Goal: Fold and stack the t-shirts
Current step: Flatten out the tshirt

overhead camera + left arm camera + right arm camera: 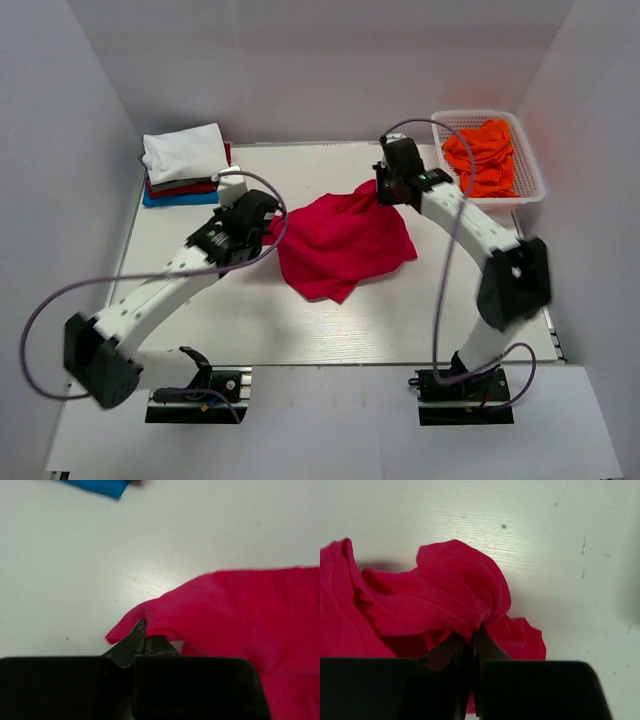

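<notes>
While the table (250,330) carried everything, the crimson shirt (340,245) lay crumpled at its middle, between the two arms. A folded stack (185,165) of white, dark red and blue shirts sat at the far left corner. A basket (530,192) of orange shirts (485,150) sat at the far right.

The left gripper (145,639) was pinching the crimson shirt's left edge, high over the table. The right gripper (472,641) was pressed together on a bunched fold at the shirt's far side.

Judgement: the step in hand was spreading the shirt flat. Both grips should draw apart evenly and low, holding the cloth taut without stretching it. The bunched right-hand grip likely held several layers and warranted regripping.
</notes>
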Available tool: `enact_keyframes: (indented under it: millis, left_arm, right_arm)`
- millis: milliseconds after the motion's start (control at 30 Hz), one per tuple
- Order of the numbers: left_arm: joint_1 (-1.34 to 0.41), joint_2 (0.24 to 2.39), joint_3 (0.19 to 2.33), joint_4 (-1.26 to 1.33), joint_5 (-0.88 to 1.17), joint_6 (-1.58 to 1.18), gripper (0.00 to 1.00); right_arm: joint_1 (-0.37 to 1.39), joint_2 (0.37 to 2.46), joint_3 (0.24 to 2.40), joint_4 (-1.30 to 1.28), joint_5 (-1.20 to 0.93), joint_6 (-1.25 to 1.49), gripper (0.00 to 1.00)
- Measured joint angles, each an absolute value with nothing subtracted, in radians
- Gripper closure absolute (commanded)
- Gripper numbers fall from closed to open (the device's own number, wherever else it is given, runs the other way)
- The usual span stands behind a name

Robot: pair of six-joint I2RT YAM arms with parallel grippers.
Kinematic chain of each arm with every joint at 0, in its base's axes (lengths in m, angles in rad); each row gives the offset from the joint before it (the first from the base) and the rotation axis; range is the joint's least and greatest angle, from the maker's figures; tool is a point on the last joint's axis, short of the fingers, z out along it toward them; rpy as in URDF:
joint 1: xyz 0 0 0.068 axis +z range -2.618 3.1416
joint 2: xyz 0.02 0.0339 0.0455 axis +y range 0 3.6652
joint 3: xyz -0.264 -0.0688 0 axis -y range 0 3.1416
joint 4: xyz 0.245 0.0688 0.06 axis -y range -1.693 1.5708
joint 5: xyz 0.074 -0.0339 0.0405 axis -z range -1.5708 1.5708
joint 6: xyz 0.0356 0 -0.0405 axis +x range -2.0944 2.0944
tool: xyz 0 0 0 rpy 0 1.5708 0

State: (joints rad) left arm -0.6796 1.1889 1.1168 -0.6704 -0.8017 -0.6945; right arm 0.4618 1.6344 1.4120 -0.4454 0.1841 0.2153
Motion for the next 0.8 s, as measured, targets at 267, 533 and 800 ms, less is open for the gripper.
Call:
enact_keyframes:
  millis: [267, 533, 800]
  left_arm:
    - [-0.508, 1.380, 1.071, -0.628, -0.692, -0.721, 1.00]
    - [-0.387, 1.447, 1.088, -0.550, -0.635, -0.680, 1.00]
    - [-0.302, 1.497, 1.079, -0.523, -0.512, -0.666, 0.00]
  right_arm:
    - [0.412, 2.087, 1.806, -0.529, 0.173, 0.183, 0.25]
    - [0.420, 1.913, 1.671, -0.511, 0.122, 0.176, 0.10]
    - [0.566, 1.459, 1.210, -0.523, -0.047, 0.258, 0.10]
